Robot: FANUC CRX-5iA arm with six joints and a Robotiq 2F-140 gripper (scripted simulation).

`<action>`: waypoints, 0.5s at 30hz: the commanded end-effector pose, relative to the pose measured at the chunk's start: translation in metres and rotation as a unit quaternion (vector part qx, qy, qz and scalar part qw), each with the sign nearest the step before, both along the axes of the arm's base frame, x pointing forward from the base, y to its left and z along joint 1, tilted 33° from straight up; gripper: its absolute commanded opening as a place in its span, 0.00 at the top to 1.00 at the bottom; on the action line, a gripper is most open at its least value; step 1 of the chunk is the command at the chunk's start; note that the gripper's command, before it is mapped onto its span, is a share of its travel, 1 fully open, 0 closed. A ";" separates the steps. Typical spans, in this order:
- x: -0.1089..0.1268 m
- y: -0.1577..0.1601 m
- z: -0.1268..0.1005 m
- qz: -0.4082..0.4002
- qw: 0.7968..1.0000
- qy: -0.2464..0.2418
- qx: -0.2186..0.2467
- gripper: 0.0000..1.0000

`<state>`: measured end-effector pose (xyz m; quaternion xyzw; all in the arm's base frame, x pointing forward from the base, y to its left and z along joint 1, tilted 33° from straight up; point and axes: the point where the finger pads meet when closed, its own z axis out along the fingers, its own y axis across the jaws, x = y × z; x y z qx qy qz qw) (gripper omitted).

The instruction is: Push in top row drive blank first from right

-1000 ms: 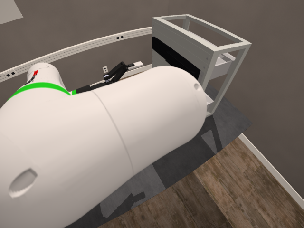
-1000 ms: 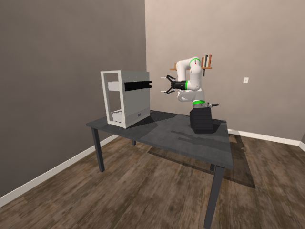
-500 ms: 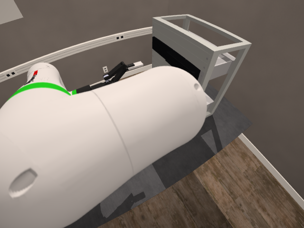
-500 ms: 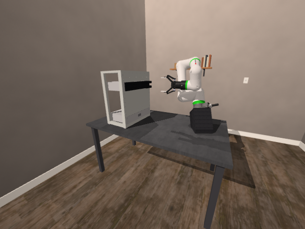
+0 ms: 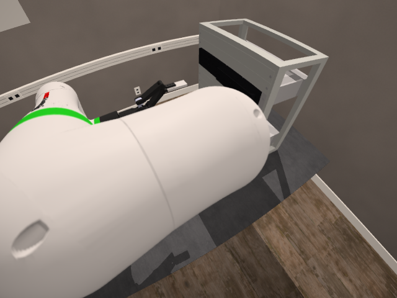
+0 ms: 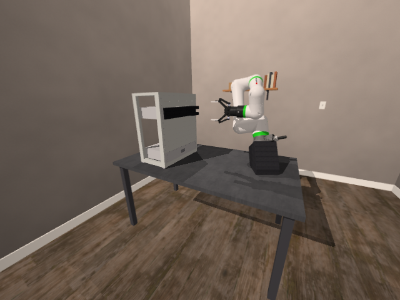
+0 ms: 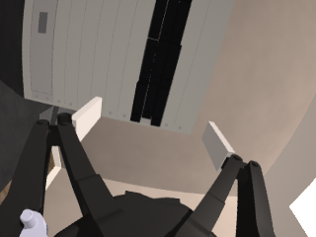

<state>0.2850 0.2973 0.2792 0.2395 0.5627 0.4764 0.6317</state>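
The grey-white rack stands upright at the left end of the dark table. A black band of drive blanks crosses the upper part of its front, and I cannot tell the single blanks apart. In the exterior view the band sticks out a little past the rack's right edge. My gripper is open and empty. It points at the rack's front at the height of the band, a short gap away and touching nothing.
The arm's black pedestal stands on the right half of the table. A thick white arm link hides most of the rack's front in the top view. A small wooden shelf hangs on the wall behind the arm.
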 end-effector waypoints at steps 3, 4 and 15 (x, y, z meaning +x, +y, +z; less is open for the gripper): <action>0.000 0.000 0.000 0.000 1.000 0.000 0.000 0.00; 0.000 0.000 0.000 0.000 1.000 0.000 0.000 0.00; 0.005 0.000 0.003 0.000 1.000 0.000 0.000 0.00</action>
